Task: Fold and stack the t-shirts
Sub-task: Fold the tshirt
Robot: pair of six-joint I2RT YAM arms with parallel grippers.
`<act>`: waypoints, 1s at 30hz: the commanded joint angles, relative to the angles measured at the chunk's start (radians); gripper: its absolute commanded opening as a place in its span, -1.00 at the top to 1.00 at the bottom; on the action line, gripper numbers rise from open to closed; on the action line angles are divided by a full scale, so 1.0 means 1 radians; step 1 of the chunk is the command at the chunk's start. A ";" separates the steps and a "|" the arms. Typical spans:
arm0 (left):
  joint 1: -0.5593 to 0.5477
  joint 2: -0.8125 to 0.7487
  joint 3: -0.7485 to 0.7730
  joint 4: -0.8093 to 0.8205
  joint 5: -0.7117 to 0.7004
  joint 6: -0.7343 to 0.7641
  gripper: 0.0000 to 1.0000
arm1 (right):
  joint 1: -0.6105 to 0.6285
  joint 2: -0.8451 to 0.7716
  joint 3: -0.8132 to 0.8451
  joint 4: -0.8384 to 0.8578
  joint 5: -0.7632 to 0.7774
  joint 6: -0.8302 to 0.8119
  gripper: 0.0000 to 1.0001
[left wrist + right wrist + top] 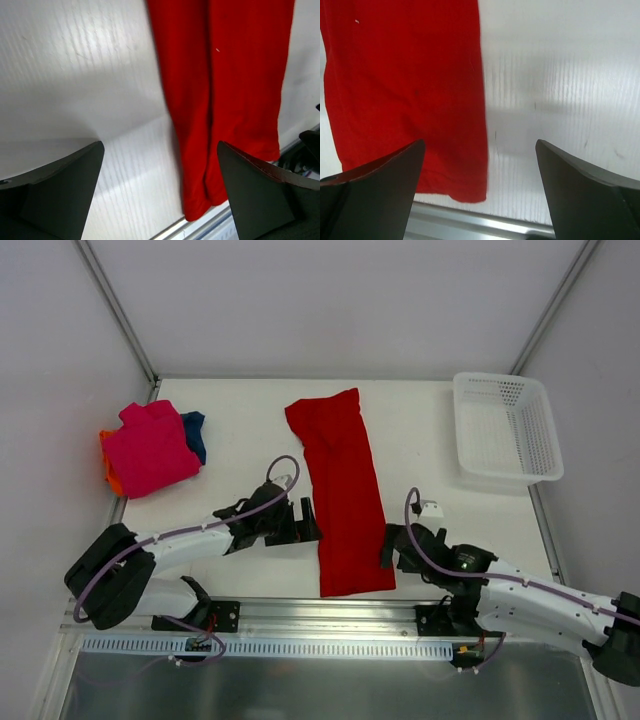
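Lying along the white table (240,410) is a red t-shirt (342,490).

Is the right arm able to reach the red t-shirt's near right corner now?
Probably yes. The right gripper is open just beside the right edge of the red t-shirt, close to that corner, and nothing stands between them.

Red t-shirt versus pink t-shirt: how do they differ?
The red t-shirt is a long narrow strip at centre; the pink t-shirt is a compact bundle far left. The red one lies alone; the pink one tops the orange t-shirt and dark blue t-shirt. Both are plain cloth.
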 commanded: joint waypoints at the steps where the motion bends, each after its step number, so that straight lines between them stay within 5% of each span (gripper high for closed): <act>1: -0.067 -0.100 -0.072 0.047 -0.026 -0.113 -0.98 | 0.103 -0.088 -0.012 -0.191 0.122 0.198 -0.94; 6: -0.174 -0.225 -0.189 0.047 -0.092 -0.197 -0.98 | 0.250 -0.099 -0.016 -0.296 0.204 0.405 -0.92; 17: -0.355 -0.449 -0.399 0.126 -0.167 -0.352 -0.98 | 0.525 0.320 0.014 -0.183 0.265 0.701 -0.97; 21: -0.415 -0.525 -0.522 0.302 -0.171 -0.437 -0.98 | 0.565 0.350 0.011 -0.182 0.278 0.767 -0.98; 30: -0.461 -0.476 -0.504 0.304 -0.227 -0.442 -0.98 | 0.652 0.227 0.094 -0.366 0.383 0.799 -0.98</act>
